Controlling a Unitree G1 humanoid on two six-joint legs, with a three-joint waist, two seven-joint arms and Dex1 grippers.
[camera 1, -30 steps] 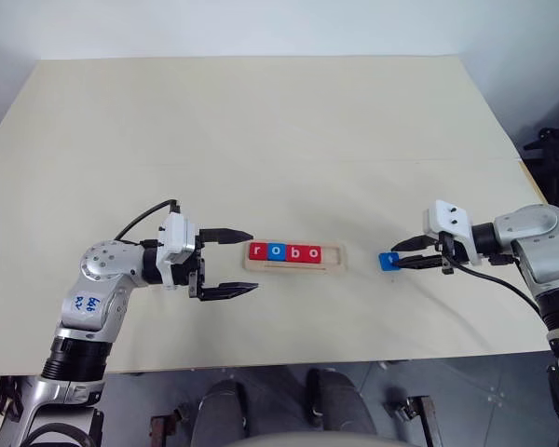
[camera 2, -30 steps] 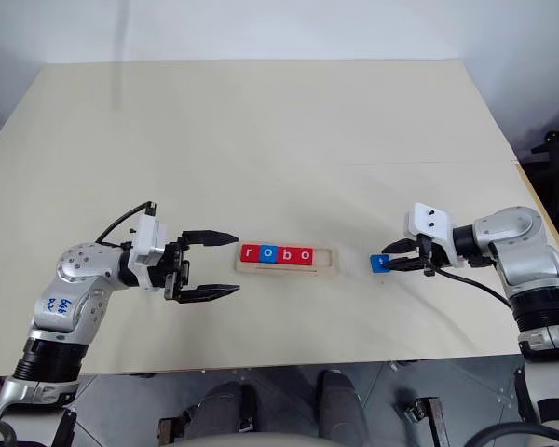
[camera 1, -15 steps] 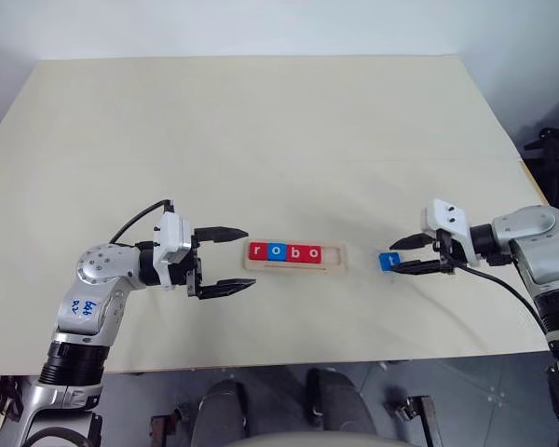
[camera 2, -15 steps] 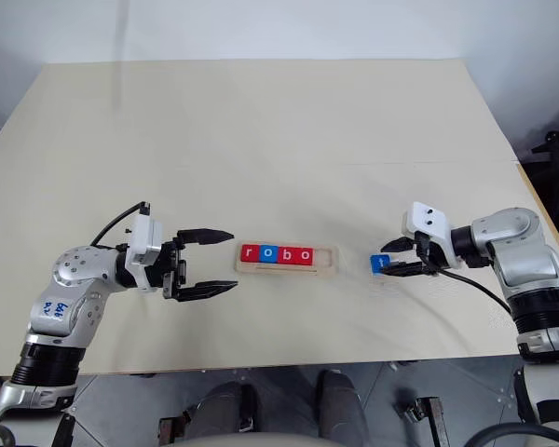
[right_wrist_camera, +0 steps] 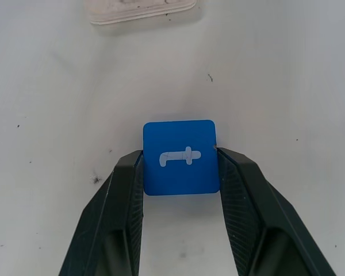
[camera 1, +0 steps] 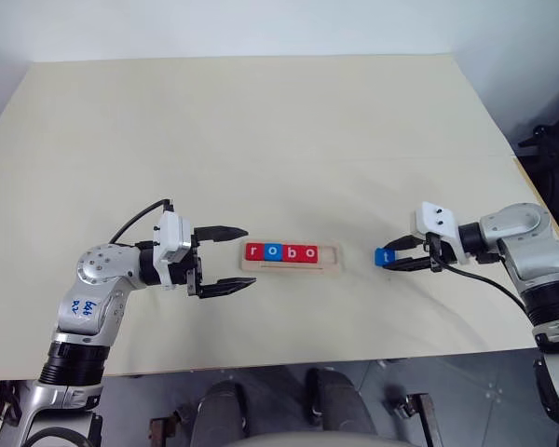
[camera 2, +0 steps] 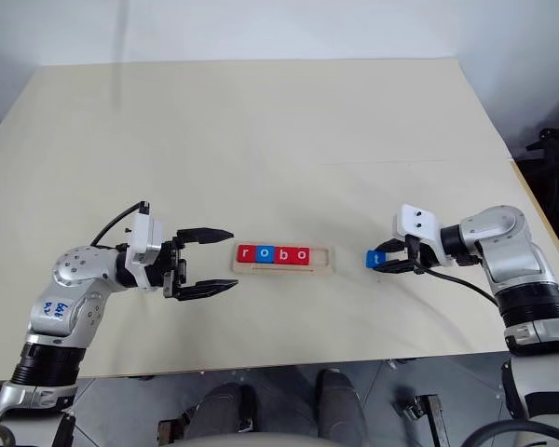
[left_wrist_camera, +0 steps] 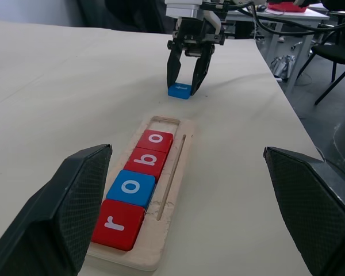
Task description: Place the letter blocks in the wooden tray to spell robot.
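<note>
Four small square letter tiles in the long pale-wood tray (left_wrist_camera: 167, 198), white lowercase letters reading "robo":
- red tile (left_wrist_camera: 118, 223): "r"
- blue tile (left_wrist_camera: 130, 188): "o"
- red tile (left_wrist_camera: 145, 163): "b"
- red tile (left_wrist_camera: 155, 140): "o"

Loose blue square tile (right_wrist_camera: 180, 157) on the bench, white lowercase "t".

Blue handwritten marks on the left arm's grey casing (camera 1: 81, 305): not legible.

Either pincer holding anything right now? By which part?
The right pincer straddles the small blue square t block, fingers at its two opposite side edges, block on the table; a firm hold cannot be told. The left pincer is open, empty.
</note>
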